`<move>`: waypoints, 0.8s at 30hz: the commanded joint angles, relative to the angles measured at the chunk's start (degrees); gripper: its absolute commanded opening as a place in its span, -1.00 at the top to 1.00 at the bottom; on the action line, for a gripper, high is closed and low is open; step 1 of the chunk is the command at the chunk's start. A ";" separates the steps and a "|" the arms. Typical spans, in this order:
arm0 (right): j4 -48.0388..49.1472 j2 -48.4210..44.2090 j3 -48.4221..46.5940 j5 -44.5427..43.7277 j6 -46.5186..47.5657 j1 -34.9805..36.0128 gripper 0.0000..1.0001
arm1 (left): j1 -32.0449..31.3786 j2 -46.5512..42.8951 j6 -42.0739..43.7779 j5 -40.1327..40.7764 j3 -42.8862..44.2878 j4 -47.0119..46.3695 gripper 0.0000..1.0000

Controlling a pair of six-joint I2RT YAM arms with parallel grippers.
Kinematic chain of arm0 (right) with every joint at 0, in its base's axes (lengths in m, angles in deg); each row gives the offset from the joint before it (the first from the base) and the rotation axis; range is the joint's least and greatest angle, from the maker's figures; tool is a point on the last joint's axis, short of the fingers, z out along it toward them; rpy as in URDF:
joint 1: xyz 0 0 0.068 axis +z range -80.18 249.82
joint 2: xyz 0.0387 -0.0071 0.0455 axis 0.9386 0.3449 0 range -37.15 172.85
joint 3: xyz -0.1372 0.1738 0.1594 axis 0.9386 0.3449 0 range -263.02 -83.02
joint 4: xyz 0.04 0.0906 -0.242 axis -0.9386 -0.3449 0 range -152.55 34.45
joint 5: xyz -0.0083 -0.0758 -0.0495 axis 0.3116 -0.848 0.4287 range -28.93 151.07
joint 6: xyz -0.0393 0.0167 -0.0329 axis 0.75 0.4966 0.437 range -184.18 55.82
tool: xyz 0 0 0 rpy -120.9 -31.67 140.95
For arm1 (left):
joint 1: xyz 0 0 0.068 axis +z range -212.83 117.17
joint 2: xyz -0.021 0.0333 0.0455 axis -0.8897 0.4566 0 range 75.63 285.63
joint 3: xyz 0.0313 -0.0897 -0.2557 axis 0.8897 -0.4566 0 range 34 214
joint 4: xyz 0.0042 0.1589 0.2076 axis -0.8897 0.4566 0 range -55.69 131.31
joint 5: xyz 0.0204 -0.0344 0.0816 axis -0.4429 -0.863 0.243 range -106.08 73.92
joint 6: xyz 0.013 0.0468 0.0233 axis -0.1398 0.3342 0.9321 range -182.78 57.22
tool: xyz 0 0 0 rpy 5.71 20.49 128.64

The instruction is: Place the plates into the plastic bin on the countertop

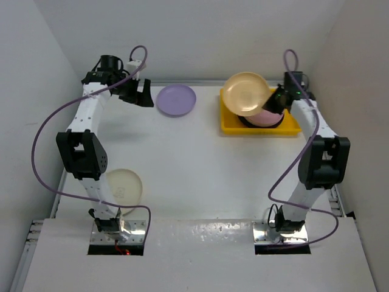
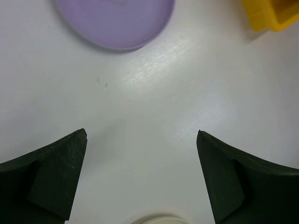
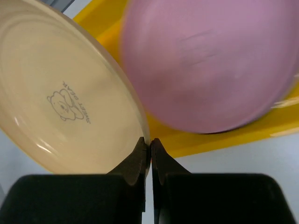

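A cream plate is pinched at its rim by the right claw; the left claw is held open.

Light purple plate, plain all over. Pale yellow plate with a small grey bear and tiny grey letters printed on it. Pink plate, plain. Cream plate with a faint print on it. Bright yellow bin. White, shiny table. Black left gripper and black right gripper. White arms with big black parts. Purple cables.
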 commanded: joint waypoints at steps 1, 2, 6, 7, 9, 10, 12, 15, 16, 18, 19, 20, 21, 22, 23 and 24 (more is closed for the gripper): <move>-6.26 -1.96 0.65 -2.85 -4.41 -9.17 1.00 | 3.96 -1.10 1.31 4.05 -0.66 -0.95 -1.00; -7.23 -0.82 0.47 -2.85 -4.24 -10.26 1.00 | 4.49 -1.80 2.01 4.58 -2.06 -0.95 -1.00; -9.86 3.57 -2.95 -1.35 -3.10 -13.43 1.00 | 5.98 -2.94 2.64 4.59 -4.53 -0.95 -1.00; -9.97 4.20 -4.78 -1.61 -2.92 -13.52 1.00 | 5.98 -2.95 2.64 4.59 -4.53 -0.95 -1.00; -10.58 6.91 -7.51 -1.53 -2.66 -13.96 1.00 | 6.51 -2.95 2.64 3.97 -5.06 -0.95 -1.00; -10.84 7.62 -8.31 -1.27 -2.40 -13.87 0.98 | 6.51 -2.95 2.64 3.97 -5.06 -0.95 -1.00; -11.98 10.51 -10.60 -0.57 -2.22 -14.05 0.81 | 6.51 -2.95 2.64 3.36 -5.06 -0.95 -1.00; -12.95 12.55 -12.18 -0.73 -1.43 -13.96 0.35 | 6.51 -3.48 3.16 3.36 -5.06 -0.95 -1.00; -12.17 13.86 -12.19 -0.91 -1.25 -14.05 0.21 | 6.51 -3.48 3.16 2.83 -5.06 -0.95 -1.00; -11.81 14.92 -12.71 -1.17 0.67 -14.05 -0.11 | 6.51 -3.48 3.16 2.31 -5.59 -0.95 -1.00; -14.25 17.01 -14.71 -1.61 1.21 -13.96 -0.17 | 6.51 -3.48 3.16 2.30 -5.59 -0.95 -1.00; -15.40 17.56 -15.95 -1.96 1.73 -14.05 -0.20 | 7.03 -3.48 3.16 2.30 -5.59 -0.95 -1.00; -16.72 18.08 -17.97 -3.71 3.30 -13.61 -0.27 | 7.04 -3.48 3.16 2.30 -5.59 -0.95 -1.00; -19.00 17.39 -18.33 -4.86 4.02 -13.35 -0.32 | 7.04 -3.48 3.16 2.30 -5.59 -0.95 -1.00; -19.11 16.60 -18.08 -7.65 5.15 -12.39 -0.36 | 7.04 -4.09 3.16 2.30 -5.59 -0.95 -1.00; -19.54 14.16 -16.51 -9.51 5.86 -10.98 -0.43 | 7.74 -4.79 3.77 2.82 -5.59 -0.43 -1.00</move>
